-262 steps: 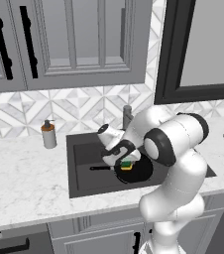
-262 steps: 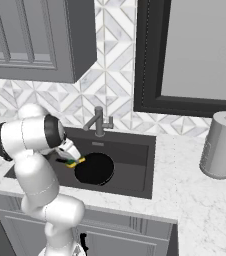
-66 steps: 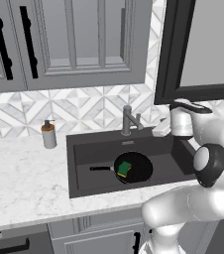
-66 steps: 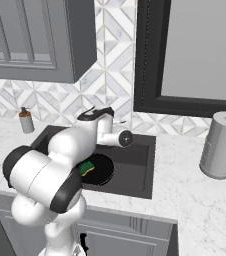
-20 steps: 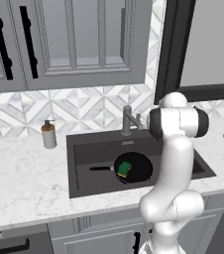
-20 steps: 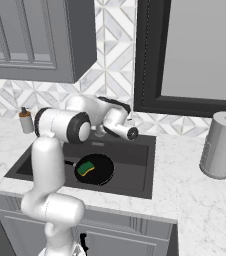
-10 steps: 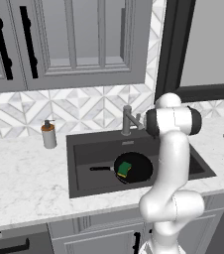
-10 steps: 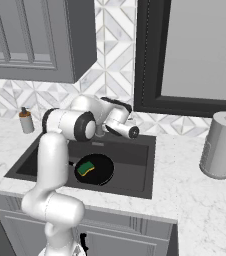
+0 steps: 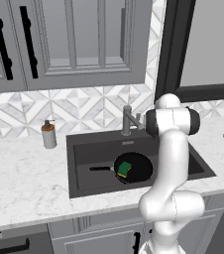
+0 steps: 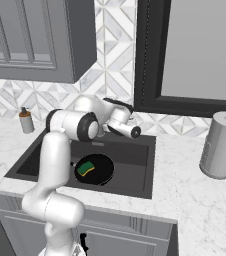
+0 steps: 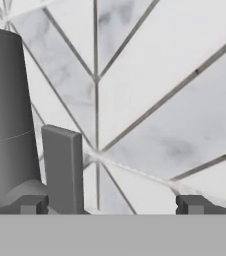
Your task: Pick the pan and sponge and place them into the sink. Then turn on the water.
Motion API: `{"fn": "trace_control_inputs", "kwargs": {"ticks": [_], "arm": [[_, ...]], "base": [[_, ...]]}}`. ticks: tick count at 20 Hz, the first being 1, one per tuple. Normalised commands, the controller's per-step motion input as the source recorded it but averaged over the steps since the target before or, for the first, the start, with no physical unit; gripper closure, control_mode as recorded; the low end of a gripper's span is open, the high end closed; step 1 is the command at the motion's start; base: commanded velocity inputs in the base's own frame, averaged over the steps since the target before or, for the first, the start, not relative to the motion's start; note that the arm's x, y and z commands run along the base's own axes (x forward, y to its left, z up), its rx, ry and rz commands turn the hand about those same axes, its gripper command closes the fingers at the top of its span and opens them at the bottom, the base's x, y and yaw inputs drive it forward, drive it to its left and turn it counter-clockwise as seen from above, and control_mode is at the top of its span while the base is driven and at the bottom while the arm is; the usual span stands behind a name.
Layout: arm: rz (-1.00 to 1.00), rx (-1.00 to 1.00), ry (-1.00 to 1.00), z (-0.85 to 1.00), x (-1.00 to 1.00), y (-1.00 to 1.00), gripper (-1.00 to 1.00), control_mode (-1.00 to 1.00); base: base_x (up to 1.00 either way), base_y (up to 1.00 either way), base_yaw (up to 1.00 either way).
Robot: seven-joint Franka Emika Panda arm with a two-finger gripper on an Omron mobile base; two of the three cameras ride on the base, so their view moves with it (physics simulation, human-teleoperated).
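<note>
one pan (image 9: 134,167) lies on the floor of the sink (image 9: 79,149), its thin handle pointing to the left in the left base view. one sponge (image 9: 124,169), green side up, rests inside the pan toward its left part; from the right base view it shows as a green and yellow block (image 10: 86,167) on the black pan (image 10: 96,170). the one sink (image 10: 135,172) is set in a white marble counter (image 9: 20,183). one faucet (image 9: 128,120) stands at the back rim of the sink, and in the hand view its grey column (image 11: 7,120) rises at the left with a flat lever just beside it. the gripper (image 11: 110,205) has its jaws spread wide with nothing between them, facing the tiled wall (image 11: 160,100) near the faucet. one soap dispenser (image 9: 48,135) stands left of the sink, and one paper towel roll (image 10: 220,145) stands on the counter to its right.
</note>
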Motion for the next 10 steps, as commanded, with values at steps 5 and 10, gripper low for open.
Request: {"fn": "trace_control_inputs", "kwargs": {"ticks": [5,10], "arm": [[0.00,0.00,0.00,-0.03,0.17,0.11,-1.00,-1.00],[-0.06,0.00,0.00,0.00,0.00,0.15,-1.00,-1.00]], "base": [[0.00,0.00,0.00],[0.00,0.00,0.00]]}}
